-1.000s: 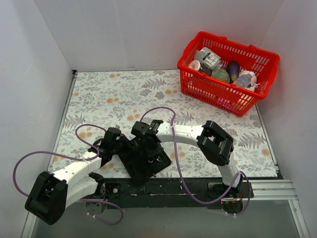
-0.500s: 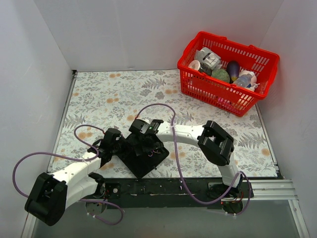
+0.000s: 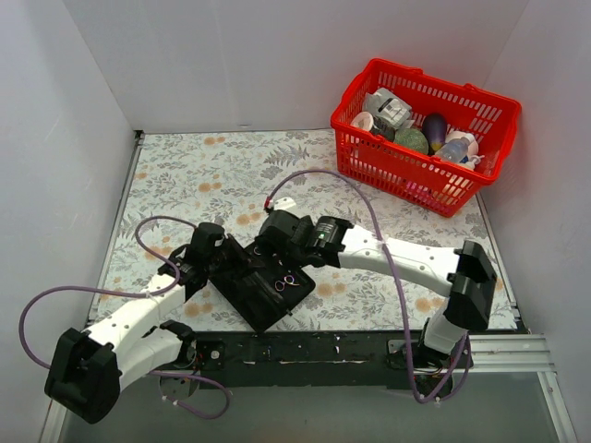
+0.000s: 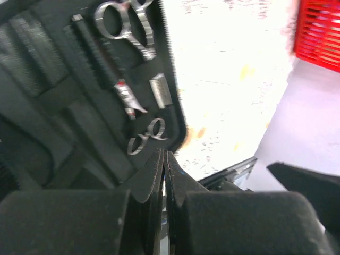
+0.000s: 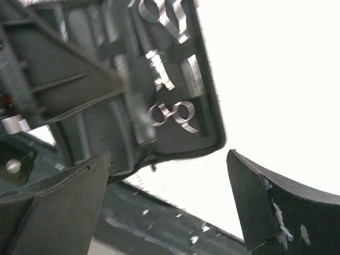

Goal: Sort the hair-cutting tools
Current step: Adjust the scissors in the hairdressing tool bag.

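A black case (image 3: 247, 297) lies open on the floral table, with silver scissors (image 3: 287, 281) strapped inside. The left wrist view shows large scissors (image 4: 126, 27), a long black comb (image 4: 94, 52) and small scissors (image 4: 145, 137) held in the case (image 4: 48, 106). My left gripper (image 3: 210, 262) is shut at the case's left edge (image 4: 164, 157); it pinches nothing. My right gripper (image 3: 275, 238) hovers open over the case's far side. In its wrist view the open fingers (image 5: 169, 159) frame a case corner and ring-handled scissors (image 5: 174, 113).
A red basket (image 3: 406, 175) of colourful bottles and egg-shaped items stands at the back right, also seen as a red basket (image 4: 319, 32) in the left wrist view. White walls enclose the table on three sides. A purple cable (image 3: 305, 180) arcs over the mat.
The right gripper let go of the case and opened wide, and its arm lifted up off the case. The case now lies open, showing the scissors. The left gripper stayed shut.
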